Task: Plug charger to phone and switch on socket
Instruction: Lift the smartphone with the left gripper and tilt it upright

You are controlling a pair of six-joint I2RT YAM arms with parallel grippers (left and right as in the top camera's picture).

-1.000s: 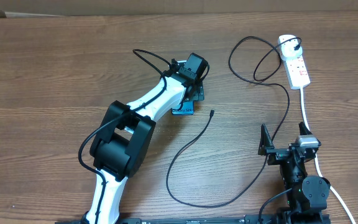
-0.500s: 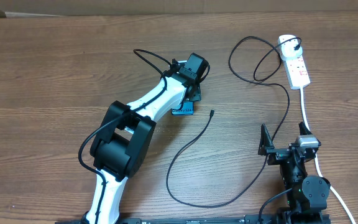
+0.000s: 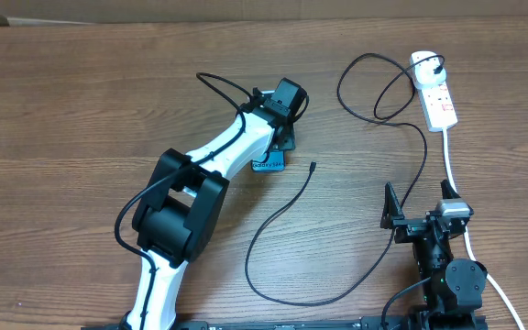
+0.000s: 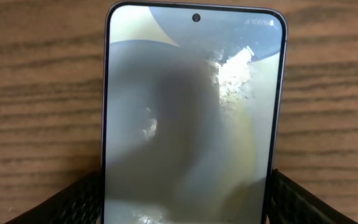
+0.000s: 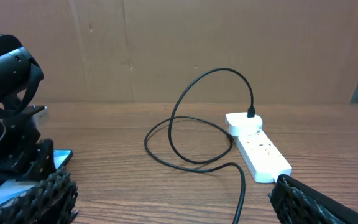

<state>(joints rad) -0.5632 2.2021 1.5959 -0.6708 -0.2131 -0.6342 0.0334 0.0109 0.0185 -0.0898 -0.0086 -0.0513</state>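
The phone (image 3: 268, 166) lies flat on the wooden table, with only its blue lower end showing from under my left gripper (image 3: 279, 137). In the left wrist view the phone (image 4: 191, 112) fills the frame, and my left gripper (image 4: 185, 193) is shut on its long edges. The charger cable (image 3: 282, 213) loops across the table. Its connector tip (image 3: 312, 166) lies free just right of the phone. Its plug (image 3: 440, 64) sits in the white socket strip (image 3: 438, 99) at the back right. My right gripper (image 3: 420, 209) is open and empty near the front right.
The socket's thick white cord (image 3: 452, 165) runs down past my right arm. In the right wrist view the socket (image 5: 260, 149), the looping cable (image 5: 185, 124) and the left arm (image 5: 5, 68) lie ahead. A cardboard wall stands behind the table.
The phone has slid a little toward the front-left with my left gripper on it. The right arm and the cable have not moved.
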